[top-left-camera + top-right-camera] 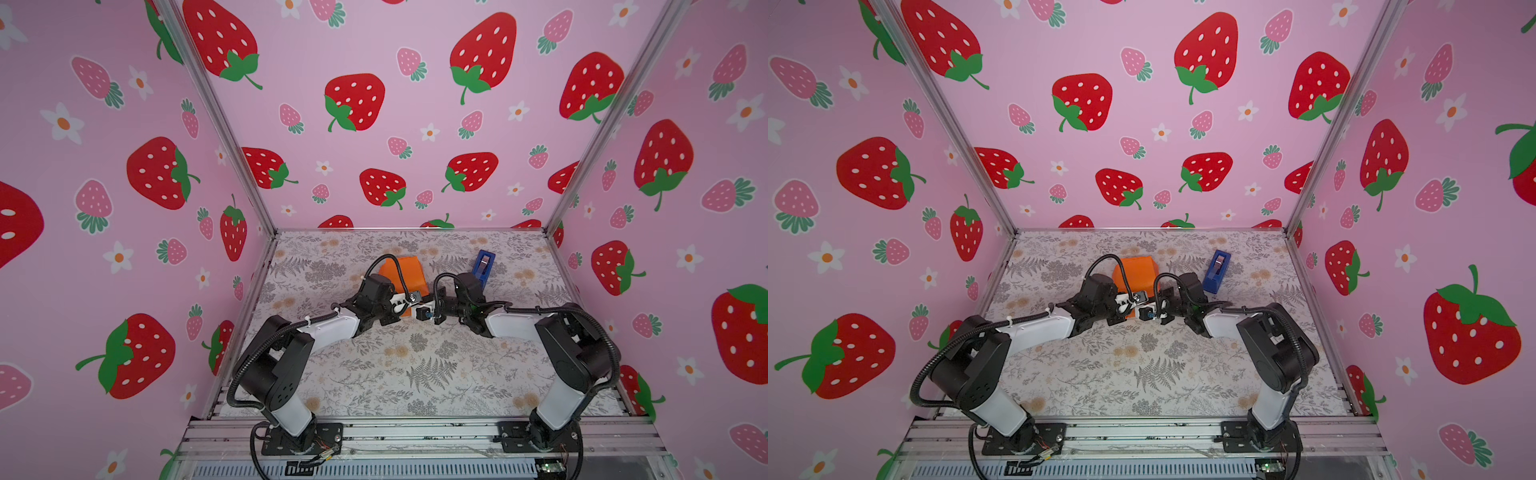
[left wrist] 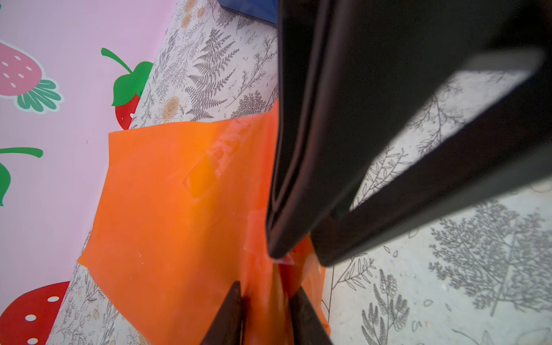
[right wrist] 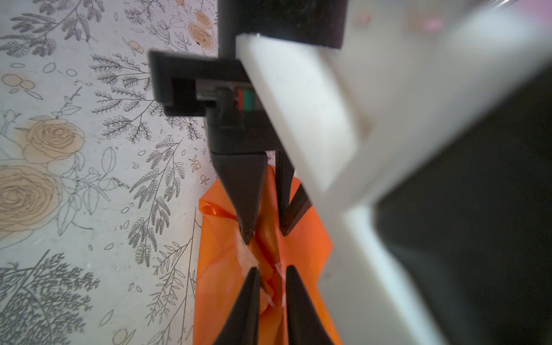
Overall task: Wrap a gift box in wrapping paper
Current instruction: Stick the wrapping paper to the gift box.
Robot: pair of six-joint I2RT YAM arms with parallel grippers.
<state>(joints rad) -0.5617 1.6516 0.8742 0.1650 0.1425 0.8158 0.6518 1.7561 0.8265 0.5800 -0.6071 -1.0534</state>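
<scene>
Straddling a bunched fold of the wrapping paper, the left gripper sat part open near the middle of the table. Facing it, the right gripper straddled that fold, fingers narrowly apart, grip unclear. A blue tape dispenser stood rightward, nearer the far edge.

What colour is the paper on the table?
Bright orange; the paper shows best in the left wrist view.

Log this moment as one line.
left tool: part open around wrapping paper end fold | right tool: jaws around same fold, grip unclear | tape dispenser: apart, untouched
</scene>
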